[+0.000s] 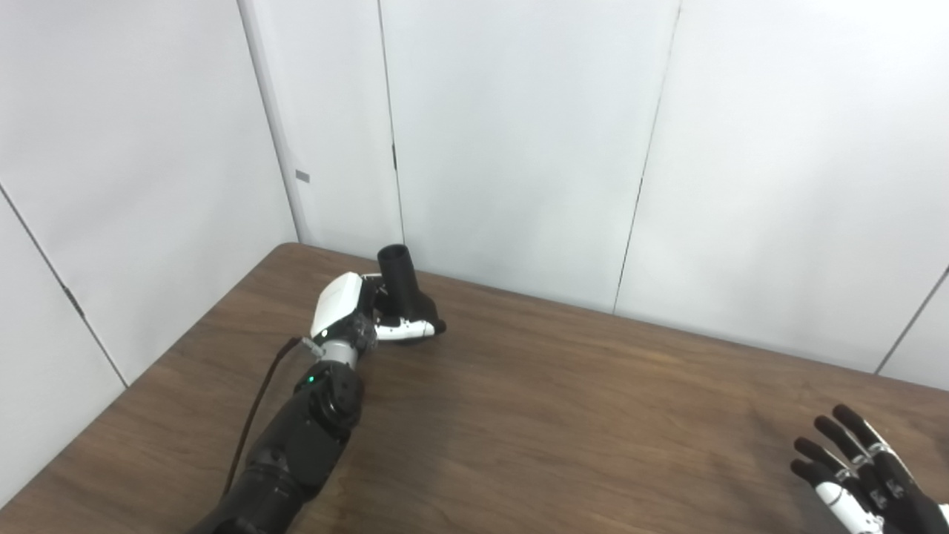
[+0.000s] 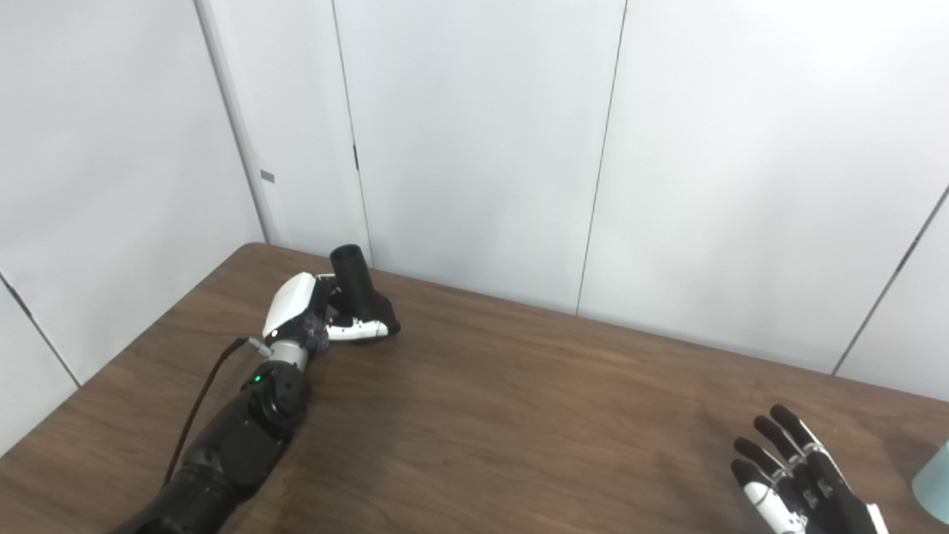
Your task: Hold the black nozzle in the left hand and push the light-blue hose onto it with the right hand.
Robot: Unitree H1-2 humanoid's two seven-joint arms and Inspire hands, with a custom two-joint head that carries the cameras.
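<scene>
The black nozzle [image 1: 401, 285] is held up above the brown table [image 1: 563, 415] near its far left corner, with its round open end pointing up and tilted a little back. My left hand [image 1: 356, 311] is closed around the nozzle's wide base, thumb across the front. My right hand [image 1: 860, 475] is open and empty at the bottom right, fingers spread above the table. A piece of the light-blue hose [image 2: 936, 482] shows only at the right edge of the right eye view, just right of my right hand [image 2: 797, 482]. The rest of the hose is out of frame.
White wall panels [image 1: 519, 148] rise right behind the table's far edge and along its left side. A black cable [image 1: 256, 408] runs along my left forearm.
</scene>
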